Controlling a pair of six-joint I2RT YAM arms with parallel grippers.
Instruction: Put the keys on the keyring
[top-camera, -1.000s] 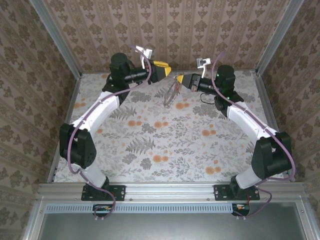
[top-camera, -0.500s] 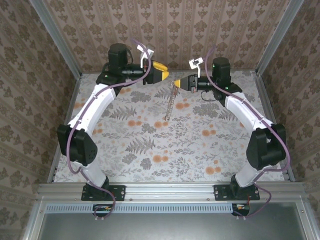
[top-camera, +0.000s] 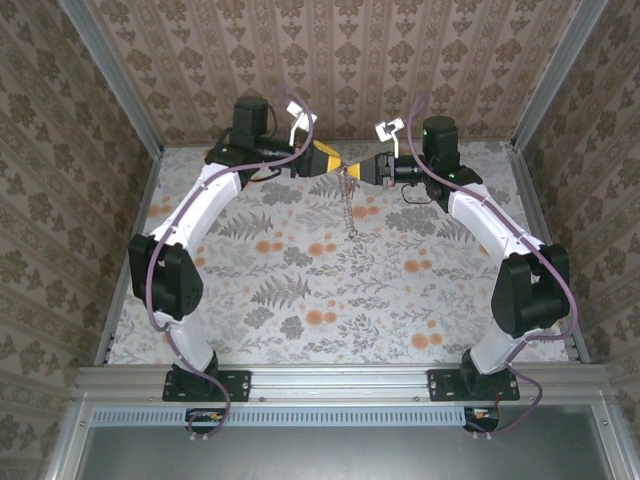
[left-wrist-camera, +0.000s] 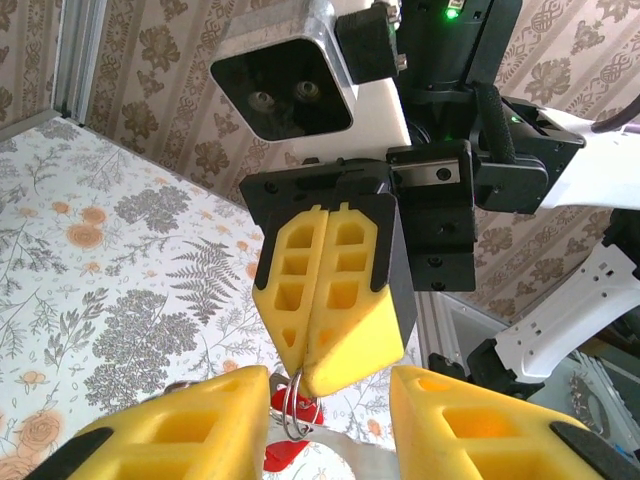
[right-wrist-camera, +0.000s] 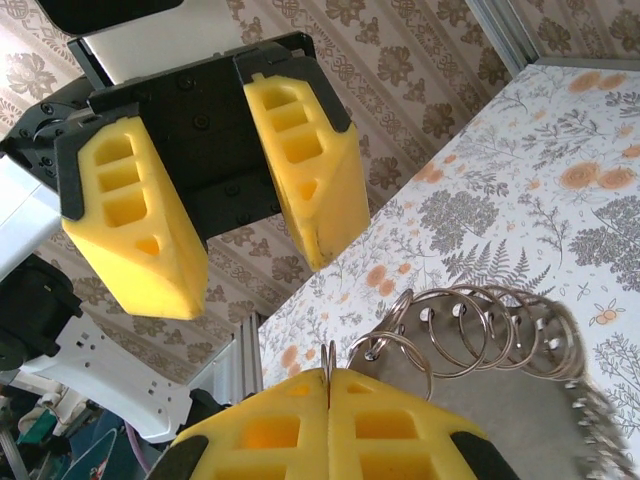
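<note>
Your left fingers (left-wrist-camera: 180, 430) stand spread with nothing between the pads. They are held up off the desk (top-camera: 300, 290), nearly tip to tip with the other pair. In the gap just past their tips hangs a small ring (left-wrist-camera: 292, 405). The red key (left-wrist-camera: 285, 452) sits right under that ring, close to the inner face of one left finger. I cannot tell whether it is threaded on yet or only resting against the wire.

The ring belongs to the keyring (top-camera: 350, 205), which dangles from the meeting point of the two pairs as a flat grey plate with wire rings along its edge. Expect the plate to be light and loose, and to swing at any nudge. The ring itself is likely stiff, springy and slick, so it will twist in soft pads.

The red key looks tiny and nearly weightless. Take it by its flat faces near the far end, so the hole stays clear of the pads.

Your right fingers (left-wrist-camera: 330, 290) are pressed together, pinching the ring by its rim at their very tips. Beside them hang more wire coils (right-wrist-camera: 470, 325) and a flat grey toothed piece (right-wrist-camera: 520, 430).
</note>
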